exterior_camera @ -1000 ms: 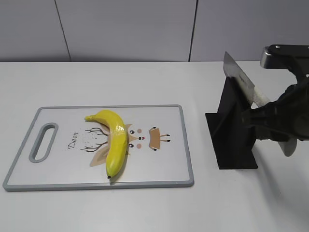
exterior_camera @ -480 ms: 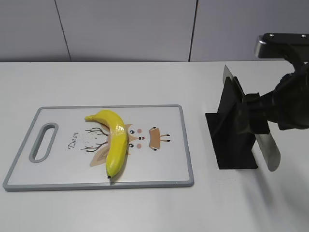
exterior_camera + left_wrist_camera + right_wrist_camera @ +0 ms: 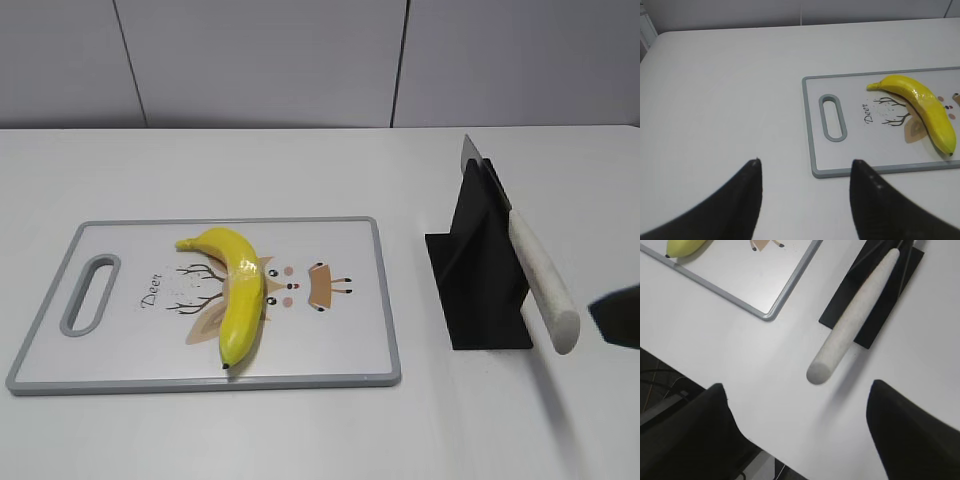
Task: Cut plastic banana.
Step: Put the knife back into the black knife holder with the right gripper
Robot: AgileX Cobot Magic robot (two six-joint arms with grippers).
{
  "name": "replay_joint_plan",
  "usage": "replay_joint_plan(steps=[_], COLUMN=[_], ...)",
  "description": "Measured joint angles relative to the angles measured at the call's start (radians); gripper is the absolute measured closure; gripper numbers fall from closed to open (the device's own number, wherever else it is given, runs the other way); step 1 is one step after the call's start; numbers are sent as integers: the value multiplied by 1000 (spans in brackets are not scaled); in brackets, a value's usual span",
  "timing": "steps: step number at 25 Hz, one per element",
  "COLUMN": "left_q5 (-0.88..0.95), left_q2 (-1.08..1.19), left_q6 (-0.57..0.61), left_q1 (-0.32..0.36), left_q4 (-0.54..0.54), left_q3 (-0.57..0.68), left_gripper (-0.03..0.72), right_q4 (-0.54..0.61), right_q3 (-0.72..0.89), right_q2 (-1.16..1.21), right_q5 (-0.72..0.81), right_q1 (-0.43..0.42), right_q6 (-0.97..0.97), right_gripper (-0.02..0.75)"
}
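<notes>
Right gripper (image 3: 795, 432) withdrawn from knife (image 3: 541, 287), both jaws spread empty, plastic banana (image 3: 237, 291) on cutting board (image 3: 340, 345)

Glossy yellow curved plastic banana (image 3: 238, 290) lies on the grey-rimmed white rectangular cutting board (image 3: 350, 345), roughly mid-board, slot handle (image 3: 89, 293) at the board's left end. Black angled knife stand (image 3: 480, 275) sits right of the board, apart from it. Pale-handled steel knife (image 3: 528, 265) rests in the stand, handle jutting toward the table's front edge. All on the white table (image 3: 250, 170).
</notes>
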Motion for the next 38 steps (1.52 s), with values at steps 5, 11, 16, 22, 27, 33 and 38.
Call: replay_joint_plan(steps=[5, 11, 16, 22, 27, 33, 38], left_q5=[0, 0, 0, 0, 0, 0, 0], left_q2=[0, 0, 0, 0, -1, -1, -1], left_q6=[0, 0, 0, 0, 0, 0, 0], left_q1=[0, 0, 0, 0, 1, 1, 1], left_q4=[0, 0, 0, 0, 0, 0, 0], left_q3=[0, 0, 0, 0, 0, 0, 0], left_gripper=[152, 152, 152, 152, 152, 152, 152], right_q4=[-7, -63, -89, -38, -23, -20, -19], right_q3=[148, 267, 345, 347, 347, 347, 347], right_q2=[-302, -586, -777, -893, -898, -898, -898], right_q5=[3, 36, 40, 32, 31, 29, 28], right_q1=[0, 0, 0, 0, -84, -337, -420], right_q6=[-3, -3, 34, 50, 50, 52, 52], right_gripper=[87, 126, 190, 209, 209, 209, 209])
